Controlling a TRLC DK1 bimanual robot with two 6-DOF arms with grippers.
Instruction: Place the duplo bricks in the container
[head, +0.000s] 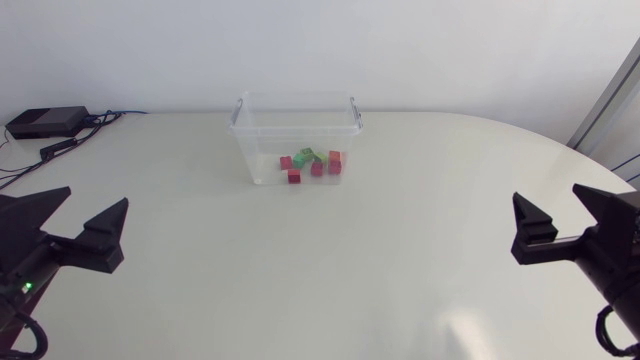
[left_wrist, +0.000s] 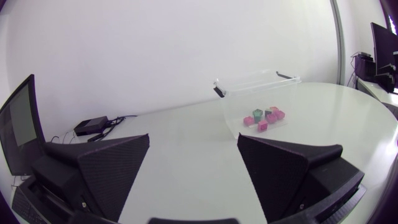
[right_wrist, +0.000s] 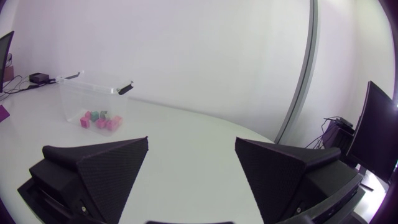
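Bricks (head: 312, 163): all in container (head: 262, 148). Left gripper (head: 97, 195), right gripper (head: 546, 192): wide open, empty. Task prob. done; you've nothing left to grab

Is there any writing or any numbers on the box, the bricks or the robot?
No text can be read anywhere.
The clear container shows no label or number.
The duplo bricks inside it are too small to show any print.
The left end effector and the right end effector are plain black, with no writing visible.
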